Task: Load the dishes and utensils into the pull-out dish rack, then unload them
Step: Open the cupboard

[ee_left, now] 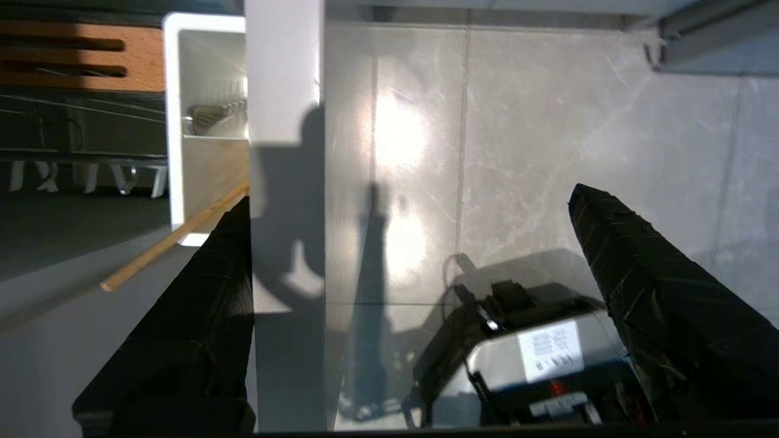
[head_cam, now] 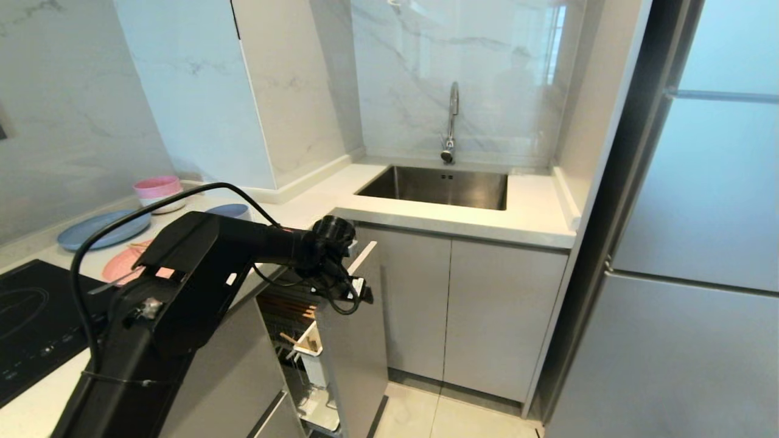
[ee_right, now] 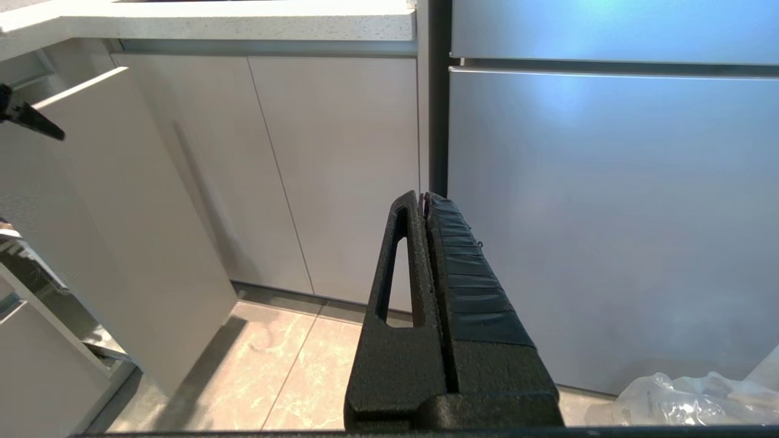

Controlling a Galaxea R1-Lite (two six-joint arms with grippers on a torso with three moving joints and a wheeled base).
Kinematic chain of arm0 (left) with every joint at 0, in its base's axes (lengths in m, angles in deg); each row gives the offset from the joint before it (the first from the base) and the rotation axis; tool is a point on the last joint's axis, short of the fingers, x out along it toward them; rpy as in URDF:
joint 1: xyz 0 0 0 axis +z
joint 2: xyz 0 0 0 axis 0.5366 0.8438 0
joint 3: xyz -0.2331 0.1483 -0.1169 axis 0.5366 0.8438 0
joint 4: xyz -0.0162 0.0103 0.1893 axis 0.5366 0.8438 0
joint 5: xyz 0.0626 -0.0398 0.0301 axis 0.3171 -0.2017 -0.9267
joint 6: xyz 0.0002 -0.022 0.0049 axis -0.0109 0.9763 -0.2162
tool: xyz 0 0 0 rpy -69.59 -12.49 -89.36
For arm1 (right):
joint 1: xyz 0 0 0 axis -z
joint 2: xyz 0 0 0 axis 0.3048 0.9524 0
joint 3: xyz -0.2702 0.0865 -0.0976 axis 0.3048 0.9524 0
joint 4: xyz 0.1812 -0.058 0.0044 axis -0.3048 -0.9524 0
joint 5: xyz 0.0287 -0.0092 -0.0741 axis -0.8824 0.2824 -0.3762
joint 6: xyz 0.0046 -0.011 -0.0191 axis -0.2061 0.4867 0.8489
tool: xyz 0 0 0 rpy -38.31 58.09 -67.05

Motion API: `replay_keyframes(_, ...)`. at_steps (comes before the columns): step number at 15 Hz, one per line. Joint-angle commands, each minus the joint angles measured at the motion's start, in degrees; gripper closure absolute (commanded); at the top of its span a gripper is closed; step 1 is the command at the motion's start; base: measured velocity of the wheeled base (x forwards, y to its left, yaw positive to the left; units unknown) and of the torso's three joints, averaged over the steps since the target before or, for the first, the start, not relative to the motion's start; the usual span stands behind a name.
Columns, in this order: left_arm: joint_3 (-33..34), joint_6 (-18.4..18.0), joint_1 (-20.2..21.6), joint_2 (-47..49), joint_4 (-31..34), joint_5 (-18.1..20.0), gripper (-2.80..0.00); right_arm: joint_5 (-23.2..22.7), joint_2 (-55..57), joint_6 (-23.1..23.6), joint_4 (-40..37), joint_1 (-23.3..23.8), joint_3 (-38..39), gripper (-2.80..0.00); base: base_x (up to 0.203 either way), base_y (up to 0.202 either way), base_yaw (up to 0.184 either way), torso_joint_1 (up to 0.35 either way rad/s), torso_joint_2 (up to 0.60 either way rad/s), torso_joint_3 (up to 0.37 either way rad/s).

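Note:
The pull-out dish rack (head_cam: pixel 356 347) stands drawn out of the lower cabinets, its tall grey front panel (ee_left: pixel 283 91) seen from above. Behind the panel are the white cutlery holder (ee_left: pixel 173 121) and the wooden slotted insert (ee_left: pixel 79 58). A wooden chopstick (ee_left: pixel 176 237) leans out of the holder. My left gripper (ee_left: pixel 411 198) hangs open over the panel's top edge, with one finger (ee_left: pixel 201 316) beside the panel and nothing gripped. The salmon-pink plate (head_cam: pixel 122 264) and the blue-grey bowl (head_cam: pixel 230 211) sit on the counter. A slim grey handle (head_cam: pixel 112 281), seemingly the spoon, lies by the plate. My right gripper (ee_right: pixel 423 198) is shut and empty, parked low before the cabinets.
A light blue plate (head_cam: pixel 100 228) and stacked pink and white bowls (head_cam: pixel 159 191) sit further back on the counter. A black hob (head_cam: pixel 30 316) lies on the left, a steel sink (head_cam: pixel 438 185) with a tap behind, and a fridge (head_cam: pixel 700 243) on the right. A plastic bag (ee_right: pixel 681 401) lies on the floor.

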Motion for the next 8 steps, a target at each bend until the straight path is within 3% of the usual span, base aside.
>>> replay_keyframes(1, 0.61, 0.41, -0.96, -0.55, 0.25, 0.13, -2.80, 0.00, 0.05, -0.01, 0.02, 0.03, 0.00, 0.00, 0.000, 0.000, 0.000, 0.000, 0.00, 0.000)
replay_keyframes(6, 3.76, 1.97, -4.96, -2.58, 0.09, 0.32, -2.80, 0.00, 0.02, -0.01, 0.02, -0.03, 0.00, 0.00, 0.000, 0.000, 0.000, 0.000, 0.00, 0.000)
replay_keyframes(8, 3.20, 6.38, -6.45, -2.60, -0.47, 0.13, -2.80, 0.00, 0.08, -0.01, 0.01, -0.05, 0.00, 0.00, 0.000, 0.000, 0.000, 0.000, 0.00, 0.000)
